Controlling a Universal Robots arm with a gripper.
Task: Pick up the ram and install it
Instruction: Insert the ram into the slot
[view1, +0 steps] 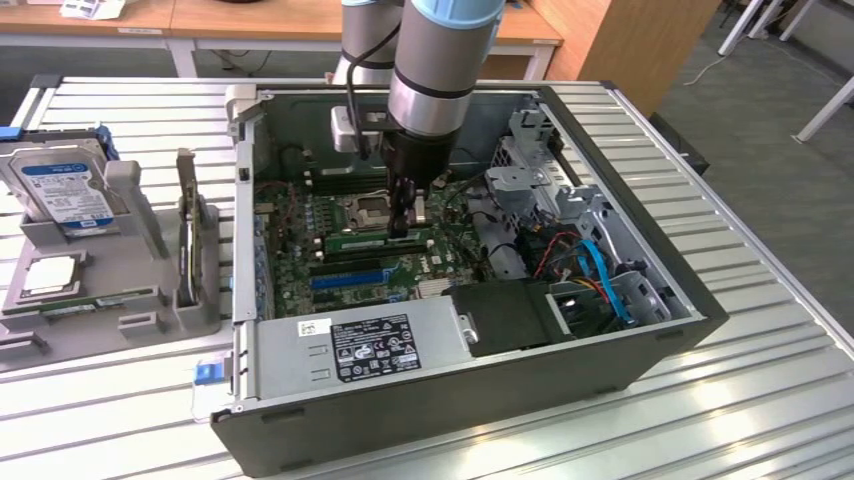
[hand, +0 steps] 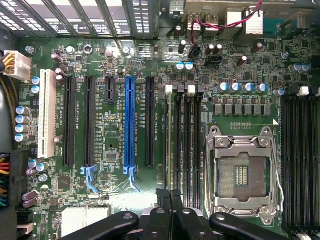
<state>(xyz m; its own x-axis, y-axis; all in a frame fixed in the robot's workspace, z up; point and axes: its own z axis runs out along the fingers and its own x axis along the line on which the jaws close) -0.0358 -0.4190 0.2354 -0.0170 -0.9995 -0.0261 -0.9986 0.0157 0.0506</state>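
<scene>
From the exterior view, my claw (view1: 398, 228) is down inside the open computer case (view1: 641, 345), right over the green motherboard (view1: 300, 225). My claw is closed, its two fingers squeezed together. The ram (view1: 378, 241) is the long green stick just under my fingertips. It looks like it is standing in one of the long slots, and my tips are touching its top or very close to it. I cannot tell if I am pinching its thin edge or only resting on it. To do this well I think I must push straight down, not to the side, so the stick stays standing and does not lean. In the wrist view, my claw (hand: 169, 197) is closed over the row of long black slots (hand: 187, 145). I think the thin line in the slot nearest the blue slot (hand: 130, 125) is the top edge of the ram (hand: 170, 145), but it is hard to be sure. It runs up to a small white clip (hand: 169, 89). I judge that a good push is slow and even, so both ends go in together. The open chip socket (hand: 242, 172) is near, so I should not slide that way.
</scene>
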